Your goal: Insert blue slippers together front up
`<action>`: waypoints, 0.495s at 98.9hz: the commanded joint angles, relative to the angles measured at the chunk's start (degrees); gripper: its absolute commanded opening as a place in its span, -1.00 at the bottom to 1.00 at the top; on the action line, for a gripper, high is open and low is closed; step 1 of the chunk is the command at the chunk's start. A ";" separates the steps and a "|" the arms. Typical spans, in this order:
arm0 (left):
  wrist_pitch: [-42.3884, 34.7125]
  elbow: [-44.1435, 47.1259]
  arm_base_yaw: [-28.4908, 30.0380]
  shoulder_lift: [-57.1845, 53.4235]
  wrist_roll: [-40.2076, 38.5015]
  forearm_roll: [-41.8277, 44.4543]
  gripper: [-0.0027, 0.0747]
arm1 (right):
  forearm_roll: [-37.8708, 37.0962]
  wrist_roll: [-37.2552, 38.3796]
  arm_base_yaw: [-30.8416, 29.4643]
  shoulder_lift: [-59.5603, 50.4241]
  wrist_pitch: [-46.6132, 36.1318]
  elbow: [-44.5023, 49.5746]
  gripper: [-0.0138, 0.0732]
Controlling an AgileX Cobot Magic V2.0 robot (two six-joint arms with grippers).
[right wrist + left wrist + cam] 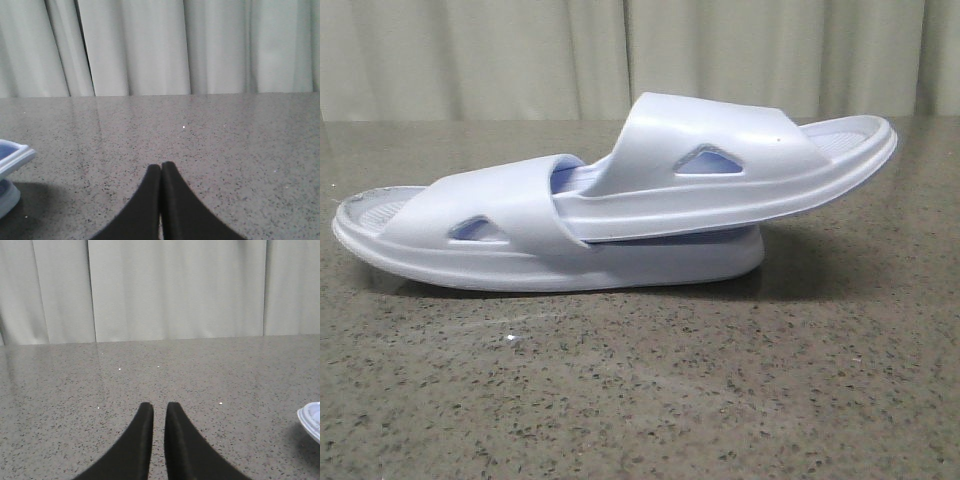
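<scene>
The two blue slippers lie nested on the table in the front view. The lower slipper (520, 262) lies flat. One end of the upper slipper (720, 150) is pushed under the lower one's strap, and its other end rises to the right. A slipper edge shows in the left wrist view (311, 420) and in the right wrist view (12, 157). My left gripper (159, 407) is empty, its fingers nearly together with a thin gap, away from the slippers. My right gripper (161, 166) is shut and empty, also away from them. Neither gripper shows in the front view.
The speckled grey stone table (640, 400) runs back to a pale curtain (620, 50) behind it. Bare tabletop lies in front of both grippers.
</scene>
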 commanded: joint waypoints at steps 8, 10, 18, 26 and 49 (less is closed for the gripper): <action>-4.82 0.58 -0.44 -1.26 -0.60 -0.38 -0.89 | -1.03 2.71 -2.37 -2.22 -5.98 1.76 -0.93; -4.82 0.58 -0.44 -1.26 -0.60 -0.38 -0.89 | -1.18 2.93 -2.71 -2.22 -5.98 2.12 -0.93; -4.82 0.58 -0.44 -1.26 -0.60 -0.38 -0.89 | -1.87 4.30 -3.43 -2.22 -5.98 3.05 -0.93; -4.82 0.58 -0.44 -1.26 -0.60 -0.38 -0.89 | -2.63 5.23 -3.51 -2.22 -7.08 3.93 -0.93; -4.82 0.58 -0.44 -1.26 -0.60 -0.38 -0.89 | -3.68 5.52 -3.51 -2.22 -7.56 4.60 -0.93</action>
